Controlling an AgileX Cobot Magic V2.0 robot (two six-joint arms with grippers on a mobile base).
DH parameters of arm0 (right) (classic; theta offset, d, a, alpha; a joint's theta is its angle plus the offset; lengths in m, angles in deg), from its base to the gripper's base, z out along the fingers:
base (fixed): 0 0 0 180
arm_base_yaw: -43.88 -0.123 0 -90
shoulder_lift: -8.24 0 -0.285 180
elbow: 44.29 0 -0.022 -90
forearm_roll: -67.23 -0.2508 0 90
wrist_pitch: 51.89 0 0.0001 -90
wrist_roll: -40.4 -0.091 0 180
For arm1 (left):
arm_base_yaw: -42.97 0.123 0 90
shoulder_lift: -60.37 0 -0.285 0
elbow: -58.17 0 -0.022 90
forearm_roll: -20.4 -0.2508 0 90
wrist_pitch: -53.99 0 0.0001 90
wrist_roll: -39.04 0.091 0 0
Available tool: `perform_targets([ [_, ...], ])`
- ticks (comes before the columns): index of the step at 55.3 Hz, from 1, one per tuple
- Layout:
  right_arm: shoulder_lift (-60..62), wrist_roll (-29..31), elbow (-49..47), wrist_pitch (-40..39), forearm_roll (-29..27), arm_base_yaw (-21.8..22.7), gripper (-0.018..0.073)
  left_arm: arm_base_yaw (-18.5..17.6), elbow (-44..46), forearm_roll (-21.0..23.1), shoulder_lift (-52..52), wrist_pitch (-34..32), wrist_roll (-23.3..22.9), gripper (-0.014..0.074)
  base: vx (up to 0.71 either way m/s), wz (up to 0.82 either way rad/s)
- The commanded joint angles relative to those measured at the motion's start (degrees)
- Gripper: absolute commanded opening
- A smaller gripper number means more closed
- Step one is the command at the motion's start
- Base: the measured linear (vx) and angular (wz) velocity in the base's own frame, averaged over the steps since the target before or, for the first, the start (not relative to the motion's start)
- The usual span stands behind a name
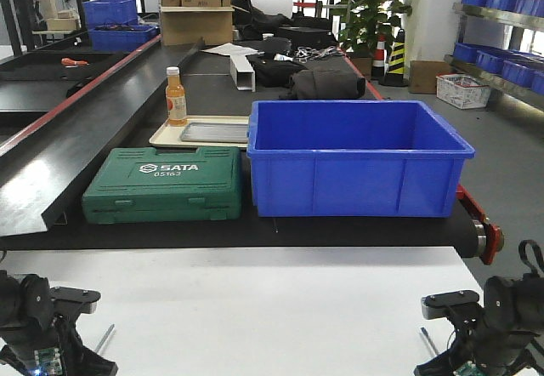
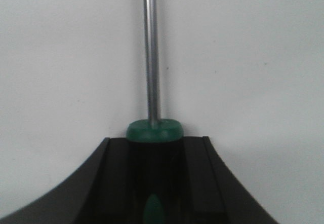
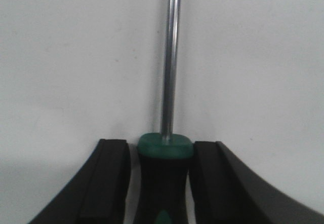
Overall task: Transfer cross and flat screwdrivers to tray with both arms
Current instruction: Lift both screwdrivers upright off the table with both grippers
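Toolbox (image 1: 161,185) left of bin (image 1: 357,180), tray (image 1: 217,132) behind toolbox, bottle (image 1: 175,97) beside tray.

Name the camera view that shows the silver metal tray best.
The exterior front-facing view: the tray lies beside the orange bottle, behind the green case. The wrist views show none of it, only the left screwdriver and the right screwdriver over white tabletop.

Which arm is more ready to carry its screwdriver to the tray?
Probably the left. The left gripper looks shut on its screwdriver; the right gripper shows gaps beside its own screwdriver. The tray sits left of centre.
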State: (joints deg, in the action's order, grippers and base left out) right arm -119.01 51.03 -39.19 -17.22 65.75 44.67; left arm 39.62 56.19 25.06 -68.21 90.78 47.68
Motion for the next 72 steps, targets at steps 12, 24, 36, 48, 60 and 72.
perform_targets([
  [12, 3.2, 0.4, -0.5, 3.2, -2.1, -0.1, 0.0061, -0.2, 1.3, 1.9, 4.7, -1.4, -0.5, 0.0078, 0.00, 0.00],
  [24, 12.6, 8.4, -0.5, -1.7, -10.4, -0.1, -0.0011, -0.2, 1.3, 1.9, 15.0, -6.9, 0.1, -0.0008, 0.00, 0.00],
  [36, 25.6, 12.7, -0.5, -5.4, -17.3, -1.2, -0.0008, -0.2, 1.3, 1.9, 26.9, -10.1, 0.1, -0.0004, 0.00, 0.00],
  [48, 37.8, 10.7, -0.5, -10.4, -16.9, -8.9, -0.0008, -0.2, 0.9, 6.7, 38.9, -11.3, 0.3, -0.0002, 0.00, 0.00],
  [60, 47.6, 6.0, -0.4, -10.8, -15.4, -10.0, -0.0008, -0.2, -6.4, 7.5, 55.1, -15.1, 3.2, -0.0001, 0.00, 0.00],
  [72, 58.2, 4.3, 5.6, -10.2, -14.1, -10.0, -0.0008, -0.2, -19.4, 8.2, 68.9, -17.3, 4.0, 0.0000, 0.00, 0.00],
])
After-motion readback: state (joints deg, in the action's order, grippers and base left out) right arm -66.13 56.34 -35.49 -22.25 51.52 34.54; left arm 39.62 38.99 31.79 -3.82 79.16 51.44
